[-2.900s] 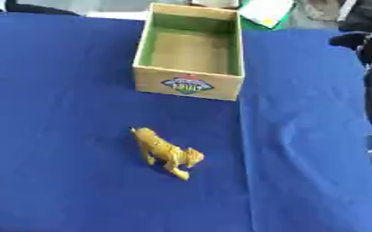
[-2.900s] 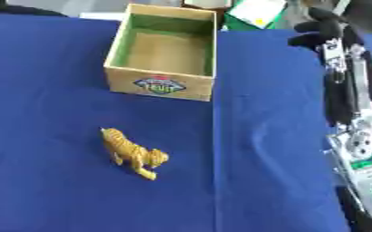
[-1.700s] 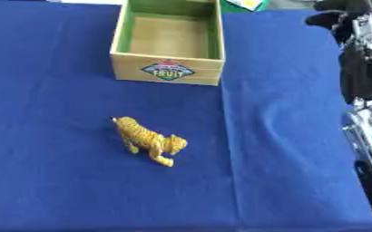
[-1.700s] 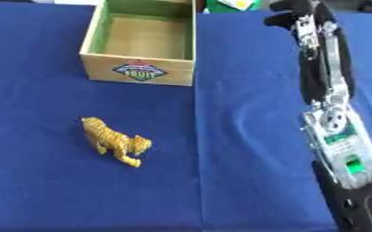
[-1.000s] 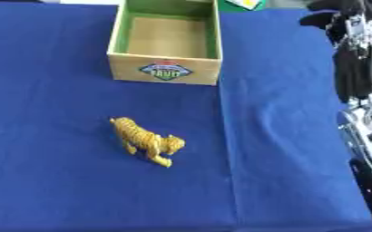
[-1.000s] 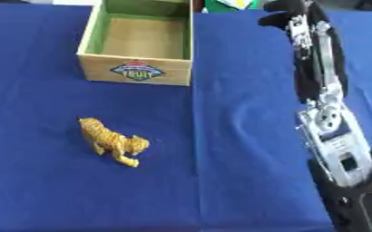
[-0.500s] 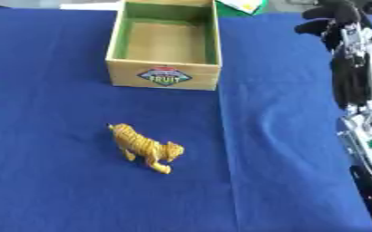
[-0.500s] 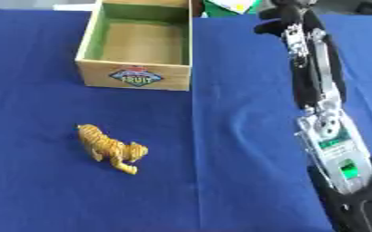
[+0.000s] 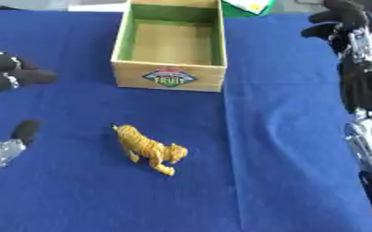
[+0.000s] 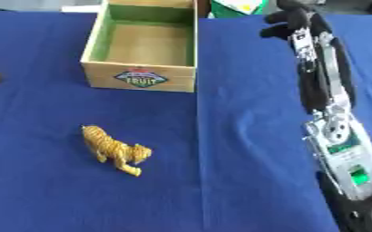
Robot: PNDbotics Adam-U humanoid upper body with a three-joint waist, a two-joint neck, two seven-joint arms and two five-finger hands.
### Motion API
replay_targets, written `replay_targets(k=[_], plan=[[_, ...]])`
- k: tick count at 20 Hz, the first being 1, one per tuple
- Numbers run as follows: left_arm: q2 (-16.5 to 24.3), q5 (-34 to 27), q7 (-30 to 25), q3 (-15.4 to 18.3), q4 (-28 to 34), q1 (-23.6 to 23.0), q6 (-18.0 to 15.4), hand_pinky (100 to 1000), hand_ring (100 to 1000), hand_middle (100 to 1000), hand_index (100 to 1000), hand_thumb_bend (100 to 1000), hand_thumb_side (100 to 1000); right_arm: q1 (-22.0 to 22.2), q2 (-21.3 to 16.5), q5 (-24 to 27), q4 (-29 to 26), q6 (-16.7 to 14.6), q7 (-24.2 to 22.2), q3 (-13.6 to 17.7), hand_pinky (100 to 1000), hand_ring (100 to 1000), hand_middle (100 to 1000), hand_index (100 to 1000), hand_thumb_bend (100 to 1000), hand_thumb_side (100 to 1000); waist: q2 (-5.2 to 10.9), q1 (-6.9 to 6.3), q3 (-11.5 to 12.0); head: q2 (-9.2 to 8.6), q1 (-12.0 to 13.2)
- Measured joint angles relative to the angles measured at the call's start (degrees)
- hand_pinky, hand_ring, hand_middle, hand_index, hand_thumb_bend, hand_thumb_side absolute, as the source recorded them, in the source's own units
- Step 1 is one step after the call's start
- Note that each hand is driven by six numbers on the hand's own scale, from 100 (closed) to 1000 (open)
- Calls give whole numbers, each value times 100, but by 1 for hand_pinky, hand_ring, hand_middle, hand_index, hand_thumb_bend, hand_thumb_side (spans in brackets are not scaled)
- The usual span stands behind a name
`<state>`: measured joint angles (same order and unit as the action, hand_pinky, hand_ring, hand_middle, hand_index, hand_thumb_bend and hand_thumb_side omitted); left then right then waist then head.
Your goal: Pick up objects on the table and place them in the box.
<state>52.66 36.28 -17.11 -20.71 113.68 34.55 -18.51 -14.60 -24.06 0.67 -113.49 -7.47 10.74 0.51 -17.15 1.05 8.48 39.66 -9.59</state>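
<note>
- Small yellow striped plastic toy tiger [image 9: 149,148] stands on the blue cloth-covered surface [image 9: 284,136], long axis diagonal, apart from the open, empty wooden box [image 9: 173,43].
- Left robot hand [image 9: 7,77], fingers relaxed and holding nothing, is judged nearer.
- Right robot hand [image 10: 294,18], far corner: open, nothing held.

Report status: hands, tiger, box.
Left hand open at left edge, holding nothing. Right hand far right, fingers open. Toy tiger on the cloth, untouched. Box empty, path clear.

The place looks like a robot test setup: a bench [image 9: 300,181] draped in blue cloth, bare but for a toy tiger [image 9: 149,148] and a wooden fruit box [image 9: 172,45].
</note>
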Motion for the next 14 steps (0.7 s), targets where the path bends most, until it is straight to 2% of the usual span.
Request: replay_targets(k=[1,2,5,9,11,14], plan=[[-2,-12,-171,-72,0,106,46,607,705,719,929,100,784,0,0,1,0,1,-7,-8,802,649,661,845,100,888,0,-2,-3,0,10],[-21,-32,-344,-135,0,199,95,612,714,729,939,141,794,0,0,3,0,-1,-12,-15,802,649,661,845,100,888,0,-3,-8,0,17],[-132,-121,-845,-283,0,466,258,619,724,739,946,192,805,0,0,22,0,5,-22,-18,802,649,661,845,100,887,1,-4,-16,0,36],[-350,-181,-1448,-445,2,784,511,632,740,745,937,326,830,1,-1,37,0,16,-35,-20,802,650,661,845,100,888,2,-6,-17,1,41],[-483,-194,-1759,-519,-2,894,656,650,756,748,937,466,850,1,-1,39,0,18,-38,-20,802,650,660,845,100,888,3,-8,-29,5,47],[-749,-242,-2314,-659,-114,1071,793,673,777,752,935,620,868,1,-1,41,0,19,-40,-20,802,650,660,846,100,887,3,-15,-75,8,89]])
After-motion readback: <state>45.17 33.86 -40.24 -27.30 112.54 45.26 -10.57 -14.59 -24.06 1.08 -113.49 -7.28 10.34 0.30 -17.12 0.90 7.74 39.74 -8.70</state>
